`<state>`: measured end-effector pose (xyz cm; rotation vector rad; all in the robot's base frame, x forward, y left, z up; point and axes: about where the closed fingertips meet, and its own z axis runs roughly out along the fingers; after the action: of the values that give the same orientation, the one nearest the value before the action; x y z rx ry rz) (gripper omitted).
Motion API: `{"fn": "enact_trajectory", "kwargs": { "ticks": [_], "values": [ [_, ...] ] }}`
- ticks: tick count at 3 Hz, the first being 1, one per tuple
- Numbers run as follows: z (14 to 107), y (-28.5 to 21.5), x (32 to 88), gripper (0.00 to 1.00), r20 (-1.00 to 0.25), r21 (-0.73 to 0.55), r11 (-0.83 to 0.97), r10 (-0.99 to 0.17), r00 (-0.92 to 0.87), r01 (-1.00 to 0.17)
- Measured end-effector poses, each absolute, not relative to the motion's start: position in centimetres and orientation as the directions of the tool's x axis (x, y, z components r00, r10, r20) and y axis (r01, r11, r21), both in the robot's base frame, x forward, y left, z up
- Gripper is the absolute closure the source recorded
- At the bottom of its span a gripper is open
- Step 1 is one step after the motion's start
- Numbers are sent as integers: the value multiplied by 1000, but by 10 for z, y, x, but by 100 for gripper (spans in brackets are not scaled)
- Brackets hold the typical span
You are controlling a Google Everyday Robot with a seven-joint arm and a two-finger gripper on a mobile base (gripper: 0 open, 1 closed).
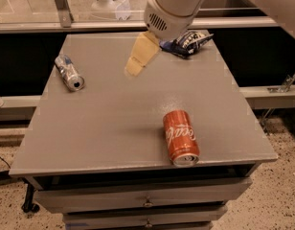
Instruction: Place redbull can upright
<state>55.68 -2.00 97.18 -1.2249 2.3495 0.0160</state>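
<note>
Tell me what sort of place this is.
Probably an office or lab test area: a grey table with drawers, a speckled floor and a glass partition behind. The gripper hovers over the table's far half, between the redbull can and a chip bag.
</note>
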Motion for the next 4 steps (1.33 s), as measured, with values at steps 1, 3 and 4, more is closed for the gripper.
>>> {"fn": "enact_trajectory", "kwargs": {
  "ticks": [1, 3, 4],
  "values": [
    [972, -20, 557, 0, -424, -208, 598, -768, -479, -774],
    [963, 73, 606, 0, -514, -119, 614, -710, -481, -780],
    [955, 135, 633, 0, -547, -47, 625, -669, -504, -779]
  ]
}}
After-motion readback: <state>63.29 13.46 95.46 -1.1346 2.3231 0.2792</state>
